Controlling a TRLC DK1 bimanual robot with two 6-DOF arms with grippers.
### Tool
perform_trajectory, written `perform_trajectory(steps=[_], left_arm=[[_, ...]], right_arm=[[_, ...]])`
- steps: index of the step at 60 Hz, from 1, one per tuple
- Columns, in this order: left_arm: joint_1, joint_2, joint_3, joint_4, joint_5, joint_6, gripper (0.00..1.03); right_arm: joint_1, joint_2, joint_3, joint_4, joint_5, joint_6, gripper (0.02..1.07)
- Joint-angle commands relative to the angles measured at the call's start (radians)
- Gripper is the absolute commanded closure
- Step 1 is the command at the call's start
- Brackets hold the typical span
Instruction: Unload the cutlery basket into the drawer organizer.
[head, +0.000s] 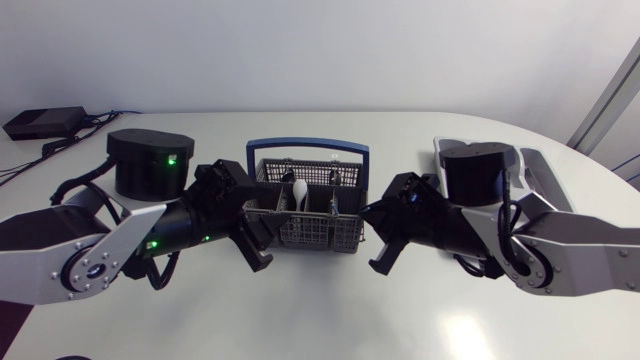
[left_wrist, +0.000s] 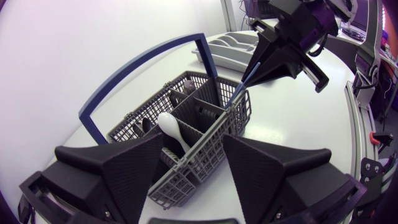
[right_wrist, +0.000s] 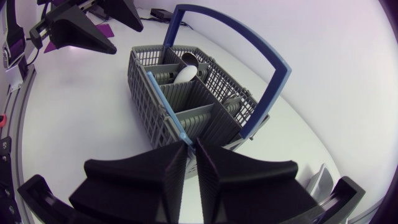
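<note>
The grey cutlery basket (head: 345, 232) with a blue hoop handle (head: 306, 146) stands mid-table. A white spoon (head: 298, 190) and dark cutlery sit in its compartments. My left gripper (head: 258, 240) is at the basket's left end. In the left wrist view the left gripper (left_wrist: 199, 171) is open with its fingers astride the basket's near end (left_wrist: 186, 180). My right gripper (head: 378, 240) is at the basket's right end. In the right wrist view the right gripper (right_wrist: 191, 152) is shut on a thin light-blue utensil handle (right_wrist: 166, 106) that rises from the basket's corner (left_wrist: 242, 84).
The white drawer organizer (head: 525, 160) lies at the back right, behind my right arm; it also shows in the left wrist view (left_wrist: 230, 43). Black devices and cables lie at the back left corner (head: 45, 125).
</note>
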Motion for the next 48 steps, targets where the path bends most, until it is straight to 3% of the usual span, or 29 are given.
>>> perform_trajectory(steps=[1,21,48], left_arm=[[-0.01,0.02,-0.029,0.014,-0.007,0.022,0.35],[-0.031,0.03,-0.029,0.015,-0.016,0.022,0.34],[-0.056,0.042,-0.015,0.031,-0.037,0.026,0.34]], right_arm=[[0.009,0.018,0.022,0.007,0.0,-0.01,0.94],[0.015,-0.02,0.094,-0.046,-0.002,0.013,0.94],[0.0,-0.324,0.245,-0.464,-0.042,0.085,0.94]])
